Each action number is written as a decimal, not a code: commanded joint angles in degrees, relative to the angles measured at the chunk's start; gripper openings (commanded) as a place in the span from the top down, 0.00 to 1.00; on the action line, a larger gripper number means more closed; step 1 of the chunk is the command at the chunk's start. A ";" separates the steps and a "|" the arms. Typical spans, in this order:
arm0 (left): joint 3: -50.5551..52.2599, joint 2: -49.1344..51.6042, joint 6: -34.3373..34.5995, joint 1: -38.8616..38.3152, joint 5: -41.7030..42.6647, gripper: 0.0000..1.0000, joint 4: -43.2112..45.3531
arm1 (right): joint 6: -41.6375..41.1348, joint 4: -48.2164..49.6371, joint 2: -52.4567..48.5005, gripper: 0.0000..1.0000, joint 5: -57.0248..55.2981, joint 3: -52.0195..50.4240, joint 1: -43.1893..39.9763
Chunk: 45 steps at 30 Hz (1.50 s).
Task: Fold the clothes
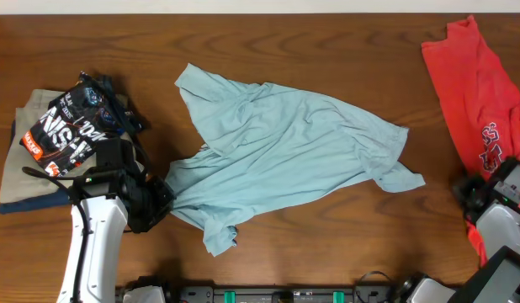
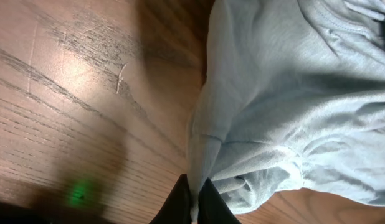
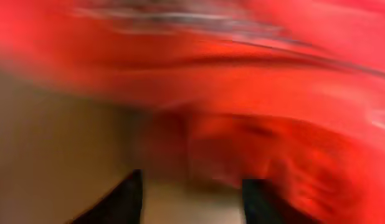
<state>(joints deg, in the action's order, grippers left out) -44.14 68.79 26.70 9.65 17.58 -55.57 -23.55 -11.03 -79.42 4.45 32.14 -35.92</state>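
The blue-grey T-shirt (image 1: pixel 285 156) lies crumpled and spread approx. in the middle of the table (image 1: pixel 327 34), not folded yet, with wrinkles across the body and one corner pointing to the right. Its lower left corner is pulled into a narrow point, because the left gripper (image 1: pixel 161 202) has it pinched. In the left wrist view the two fingers (image 2: pixel 211 205) stand close together with a thin fold of the T-shirt (image 2: pixel 292 93) clamped between them. I think this hold is for dragging or lifting that edge, so the cloth can be flattened before the 1st fold. The right gripper (image 1: pixel 472 192) is well apart from the T-shirt, at the right edge beside the red shirt (image 1: pixel 479 84). Its view is very blurred, but the fingers (image 3: pixel 127 199) are apart with nothing between them, and the red cloth fills the rest. At the left edge a black printed shirt (image 1: pixel 75 126) rests on a pile of folded clothes (image 1: pixel 24 181), near the left arm but not touching the T-shirt.
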 commanded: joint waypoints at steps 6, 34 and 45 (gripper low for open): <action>-0.61 0.13 -1.01 0.24 -0.74 0.94 -0.28 | 12.48 5.90 0.04 0.27 23.98 1.14 9.05; -0.61 0.13 -1.01 0.24 -0.76 0.94 -0.09 | -1.18 33.31 -12.96 0.99 21.24 8.63 20.52; -0.61 0.13 -1.01 0.24 -0.76 0.94 0.11 | -0.57 24.35 -12.61 0.01 0.96 21.33 19.67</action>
<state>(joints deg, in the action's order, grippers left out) -44.14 68.79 26.70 9.65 17.58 -55.48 -25.54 15.62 -91.96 10.98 53.12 -15.84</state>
